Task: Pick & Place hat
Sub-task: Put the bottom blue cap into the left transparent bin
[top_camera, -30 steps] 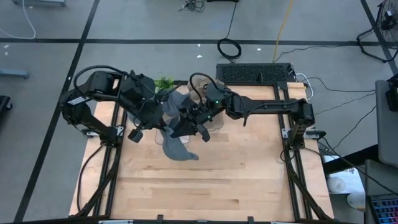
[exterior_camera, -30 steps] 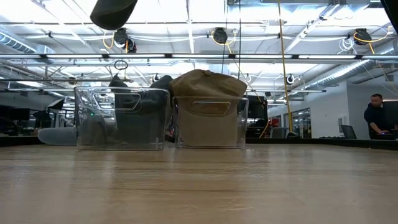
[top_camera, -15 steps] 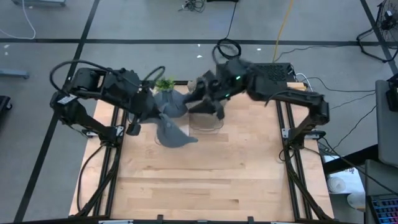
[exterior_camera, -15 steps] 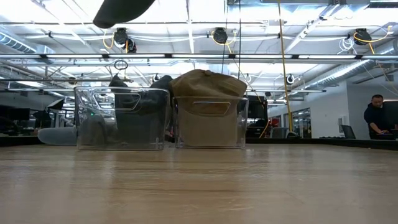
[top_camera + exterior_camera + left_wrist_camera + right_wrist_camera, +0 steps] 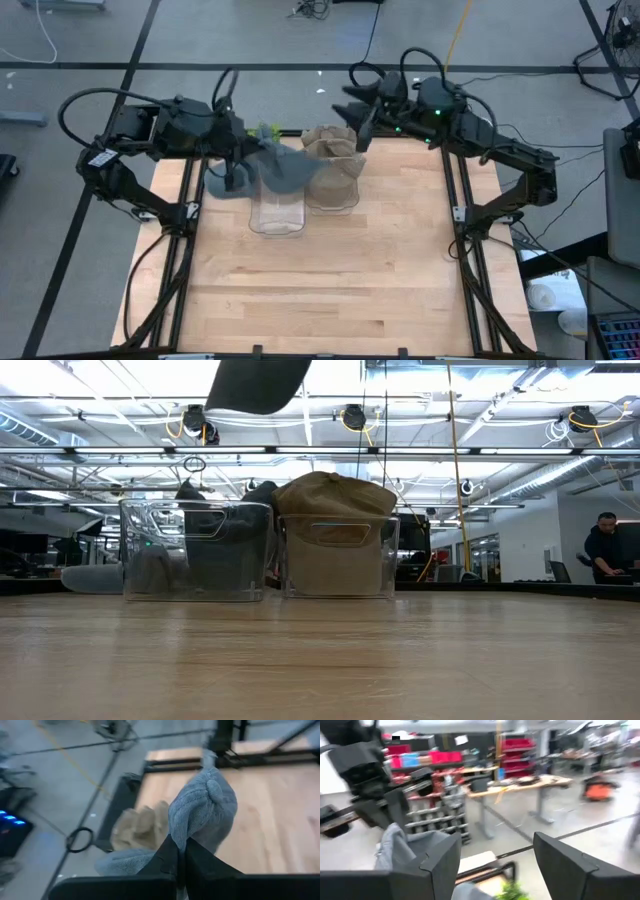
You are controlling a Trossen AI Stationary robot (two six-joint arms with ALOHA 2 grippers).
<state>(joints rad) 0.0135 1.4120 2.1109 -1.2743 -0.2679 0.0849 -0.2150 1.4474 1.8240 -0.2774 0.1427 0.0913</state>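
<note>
Grey hat (image 5: 272,168) hangs in the air over the far-left part of the table (image 5: 330,280), above the far rim of the clear bin (image 5: 277,212). In the left wrist view I see the hat (image 5: 202,807) bunched into a knot, pinched between the two dark fingers (image 5: 165,860) of the left gripper (image 5: 181,857), which are clamped tight on the fabric. From above, the left gripper (image 5: 232,160) sits at about 9 o'clock from the hat, arm reaching in from the left edge.

Tan hat (image 5: 328,150) sits just at 3 o'clock of the grey one, heaped in the second clear bin (image 5: 335,190). Level view: tan hat (image 5: 335,495) domes above its bin (image 5: 338,557); the left-hand bin (image 5: 195,550) holds something dark, I cannot tell what. A dark shape (image 5: 258,382) shows at 12 o'clock in that view, above the bins.

Right gripper (image 5: 362,105) is raised beyond the far table edge, at roughly 1 o'clock from the hats, well apart from them. In its wrist view the fingers (image 5: 440,860) are spread wide and hold nothing; the grey hat (image 5: 397,845) shows past them.

A person (image 5: 607,550) stands far off in the room
</note>
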